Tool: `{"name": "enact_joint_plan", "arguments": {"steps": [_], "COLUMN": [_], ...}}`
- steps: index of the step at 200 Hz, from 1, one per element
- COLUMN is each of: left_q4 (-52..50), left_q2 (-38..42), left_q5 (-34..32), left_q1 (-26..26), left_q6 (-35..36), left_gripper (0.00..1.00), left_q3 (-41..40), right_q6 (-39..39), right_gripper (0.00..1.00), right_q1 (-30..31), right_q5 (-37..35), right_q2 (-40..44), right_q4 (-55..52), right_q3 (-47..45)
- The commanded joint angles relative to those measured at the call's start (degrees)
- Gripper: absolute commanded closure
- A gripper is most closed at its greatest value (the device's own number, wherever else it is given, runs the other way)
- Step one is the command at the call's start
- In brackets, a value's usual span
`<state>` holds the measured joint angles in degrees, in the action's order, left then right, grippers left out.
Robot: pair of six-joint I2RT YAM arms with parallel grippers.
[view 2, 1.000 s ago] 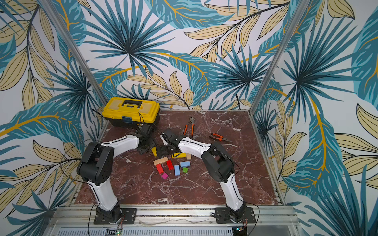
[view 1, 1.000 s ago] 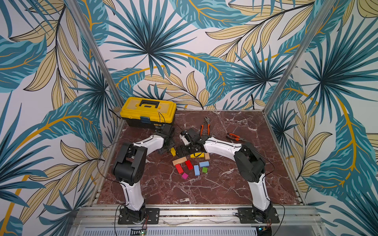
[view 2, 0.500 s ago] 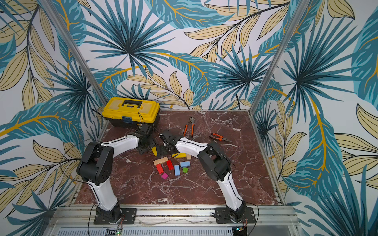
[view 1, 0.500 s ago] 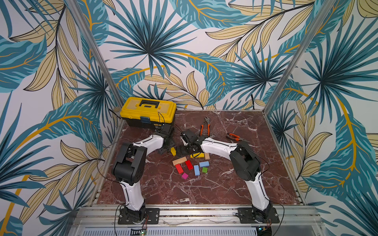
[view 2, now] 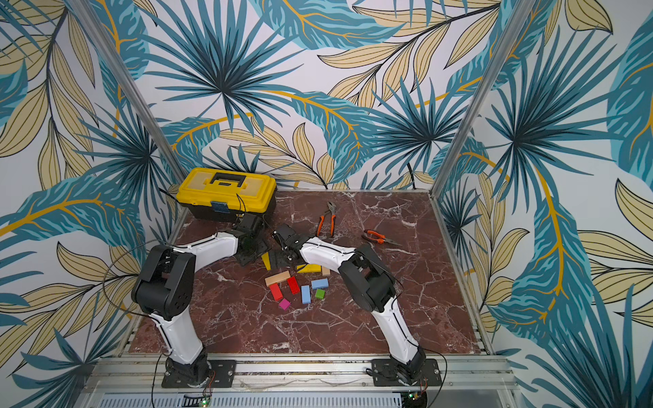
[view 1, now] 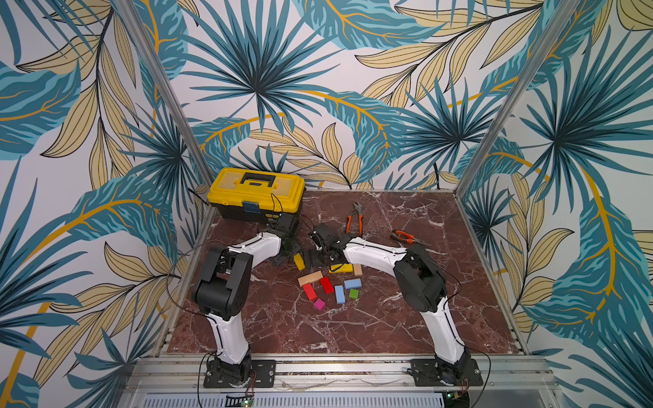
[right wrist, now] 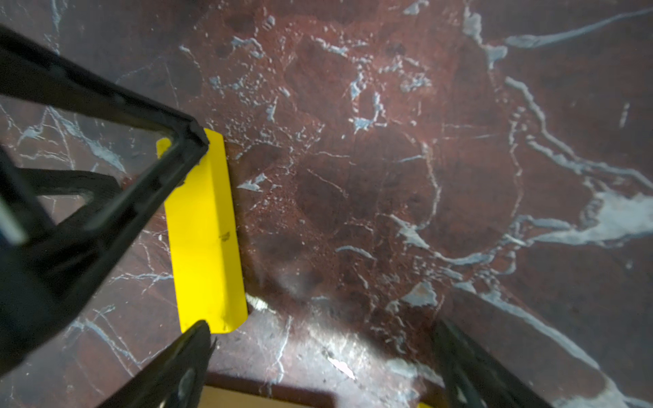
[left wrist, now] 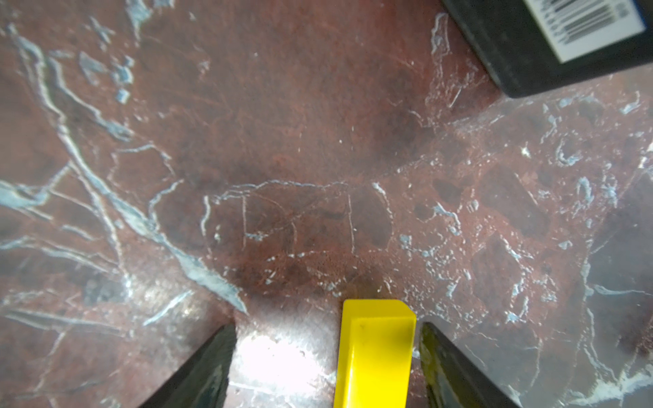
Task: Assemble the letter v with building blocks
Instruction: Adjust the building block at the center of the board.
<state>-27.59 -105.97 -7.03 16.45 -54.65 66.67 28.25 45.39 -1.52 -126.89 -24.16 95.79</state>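
Yellow bar (left wrist: 374,356), 10 o'clock of block pile (view 1: 327,284): likely light, stiff, slick-painted; grip long sides mid-length; L gripper (left wrist: 325,326) straddles it unclenched, R gripper (right wrist: 323,325) agape, empty.

Left tool nearer yellow bar (right wrist: 205,233)

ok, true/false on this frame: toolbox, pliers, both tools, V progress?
1. The yellow toolbox is shut. True.
2. The right tool grips a red block. False: it is open and empty; the red blocks lie on the table.
3. A yellow bar lies between the left tool's open fingers. True.
4. The V is finished. False: the building blocks lie loose, no V formed.
5. Two orange-handled pliers lie on the table beyond the blocks. True.
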Motion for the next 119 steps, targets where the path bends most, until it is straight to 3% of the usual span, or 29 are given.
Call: {"name": "enact_joint_plan", "arguments": {"steps": [1, 51, 73, 119], "left_q4": [-0.27, -0.18, -0.27, -0.24], "left_q2": [0.71, 3.14, 4.07, 7.94], "left_q5": [1.14, 0.42, 0.66, -0.89], "left_q1": [-1.07, -1.11, -1.08, -1.05], "left_q6": [-0.35, 3.04, 5.60, 11.38], "left_gripper": [0.16, 0.15, 0.14, 0.12], "left_q3": [-1.00, 0.85, 2.22, 3.32], "right_q6": [-1.65, -14.37, -20.08, -20.35], "right_gripper": [0.01, 0.01, 0.01, 0.01], "right_q1": [0.32, 0.32, 3.40, 5.93], "right_q5": [-0.04, -1.08, -4.51, -6.03], "right_q2": [0.31, 8.43, 10.91, 15.03], "right_q4": [-0.12, -3.32, -7.81, -9.49], "right_q3": [-1.43, -6.63, -7.46, -11.31]}}
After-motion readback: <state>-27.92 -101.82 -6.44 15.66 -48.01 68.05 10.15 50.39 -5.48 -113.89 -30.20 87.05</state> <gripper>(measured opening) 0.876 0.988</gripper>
